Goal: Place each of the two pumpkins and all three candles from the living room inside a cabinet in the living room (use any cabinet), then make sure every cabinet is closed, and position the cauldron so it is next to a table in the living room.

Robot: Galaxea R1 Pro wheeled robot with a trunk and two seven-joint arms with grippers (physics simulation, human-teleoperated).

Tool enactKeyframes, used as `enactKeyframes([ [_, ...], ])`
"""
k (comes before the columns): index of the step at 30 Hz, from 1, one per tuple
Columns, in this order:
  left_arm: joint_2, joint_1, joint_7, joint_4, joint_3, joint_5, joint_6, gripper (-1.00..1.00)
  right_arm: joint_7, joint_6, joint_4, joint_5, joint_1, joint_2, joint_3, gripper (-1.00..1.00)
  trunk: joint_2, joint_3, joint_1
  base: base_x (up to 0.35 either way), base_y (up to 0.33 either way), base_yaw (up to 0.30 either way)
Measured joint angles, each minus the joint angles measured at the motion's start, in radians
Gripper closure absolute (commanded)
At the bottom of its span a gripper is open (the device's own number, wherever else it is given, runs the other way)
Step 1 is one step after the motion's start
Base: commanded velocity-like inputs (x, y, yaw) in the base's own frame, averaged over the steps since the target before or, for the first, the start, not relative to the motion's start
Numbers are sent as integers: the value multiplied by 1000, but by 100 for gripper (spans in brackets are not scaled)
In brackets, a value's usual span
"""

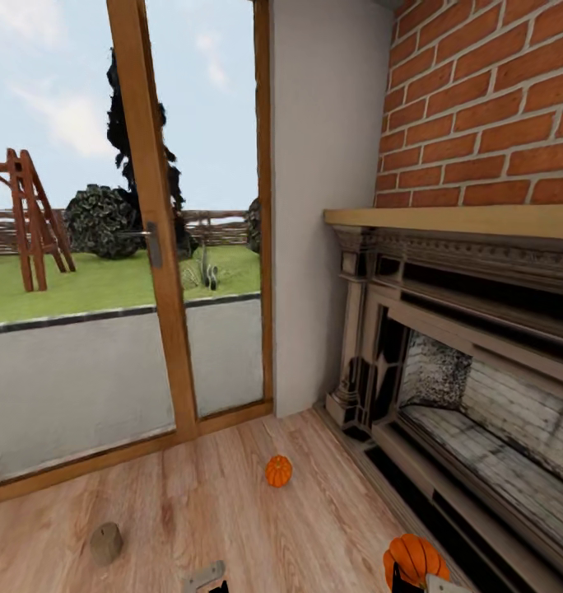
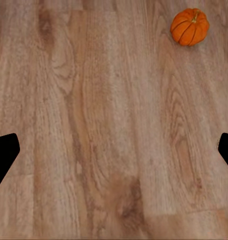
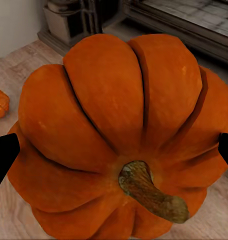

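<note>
The floor was light brown wood plank with visible grain and knots, matt in finish. The held pumpkin had a smooth, ribbed orange skin with a faint sheen and a rough, dull brown stem. The second pumpkin showed the same orange ribbed skin. The candle appeared matt tan. The door frame was varnished mid-brown wood with a grey metal handle. The chimney wall was rough red brick. The fireplace surround was dark, weathered and carved; its mantel shelf was pale, smooth wood.
</note>
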Motion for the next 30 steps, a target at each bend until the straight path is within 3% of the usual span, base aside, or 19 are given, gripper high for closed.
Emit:
enactKeyframes([
  [11, 0, 0, 0, 0, 0, 0, -1, -100, 0, 0, 0, 0, 0, 1, 2, 100, 0, 7, 0, 338, 14, -81],
  [25, 1, 0, 1, 0, 0, 0, -2, -100, -1, 9, -1, -3, 0, 3, 3, 100, 0, -1, 0, 333, 123, -198],
  [28, 0, 0, 0, 0, 0, 0, -2, -100, -1, 10, -1, 1, 0, 9, 5, 100, 0, -5, 0, 82, 30, -135],
  [30, 0, 0, 1, 1, 1, 0, -4, -100, -1, 12, -2, 11, -1, 28, 14, 100, 0, -8, 1, 6, 2, -126],
])
